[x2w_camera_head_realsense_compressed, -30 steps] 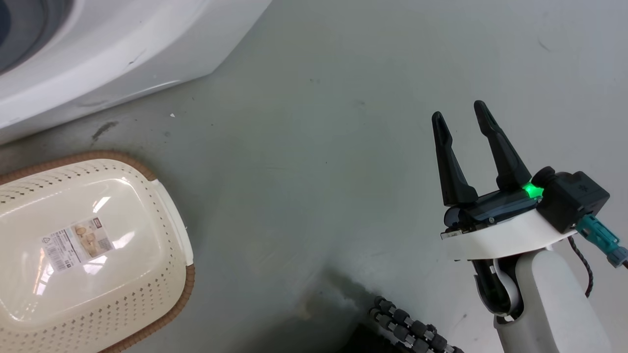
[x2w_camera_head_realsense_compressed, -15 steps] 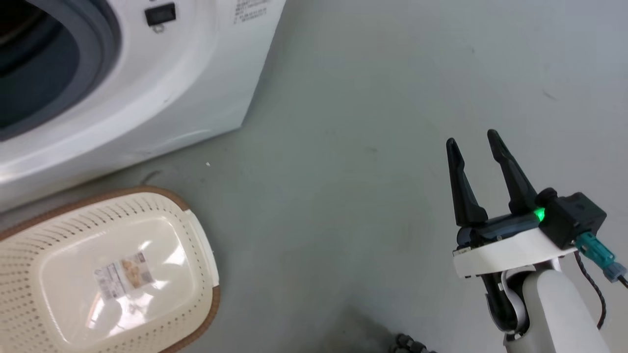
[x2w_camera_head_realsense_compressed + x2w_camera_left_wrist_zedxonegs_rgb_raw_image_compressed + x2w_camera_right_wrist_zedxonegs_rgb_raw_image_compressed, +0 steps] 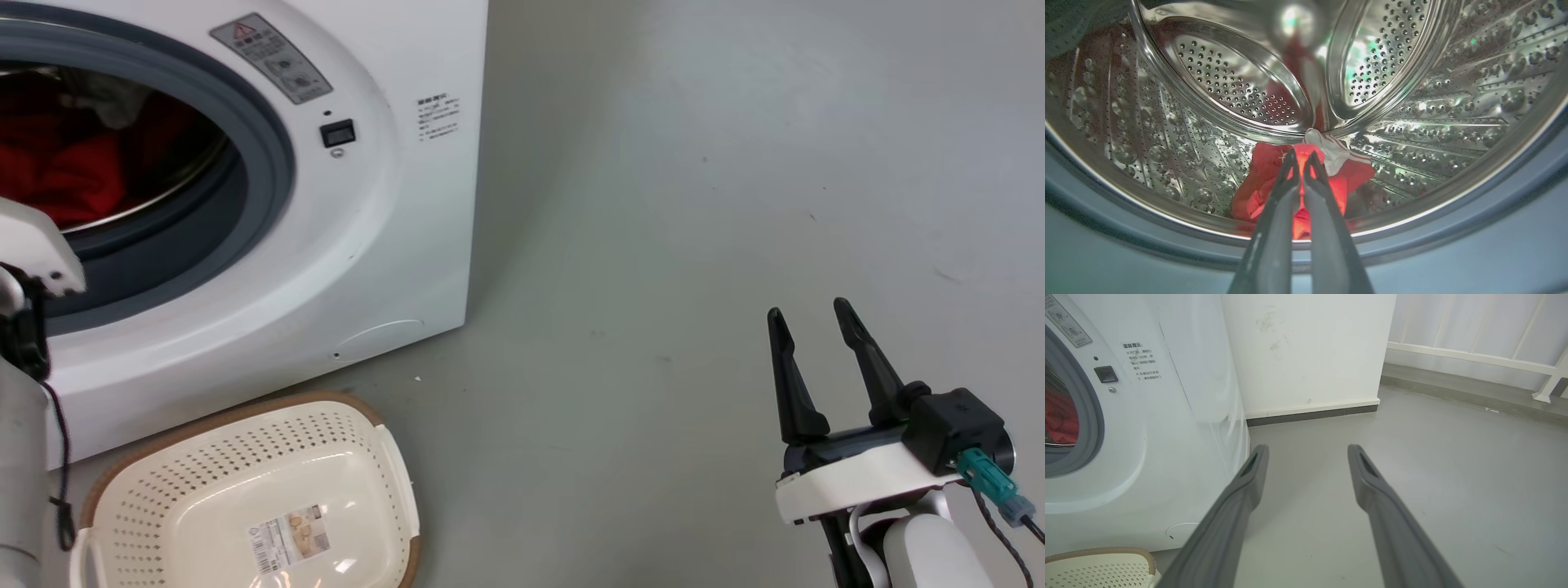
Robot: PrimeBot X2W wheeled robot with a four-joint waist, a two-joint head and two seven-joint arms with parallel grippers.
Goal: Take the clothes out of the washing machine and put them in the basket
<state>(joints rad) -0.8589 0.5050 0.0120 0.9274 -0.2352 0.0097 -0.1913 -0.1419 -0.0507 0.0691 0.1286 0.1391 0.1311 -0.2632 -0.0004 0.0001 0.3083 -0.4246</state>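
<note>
Clothes lie low in the drum. Left tool: fingers almost together, seemingly short of the fabric. Right tool: spread, over the floor. Risk: unopened fingers shove cloth deeper; dragged cloth snags the gasket and misses the basket.

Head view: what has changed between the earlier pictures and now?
The camera tilted up, so everything slid down the picture: the opening of the washing machine with the red clothes came into sight, and a pale left forearm appeared at the left edge. Nothing was gripped or released. The basket stays empty; the right tool stays open.
</note>
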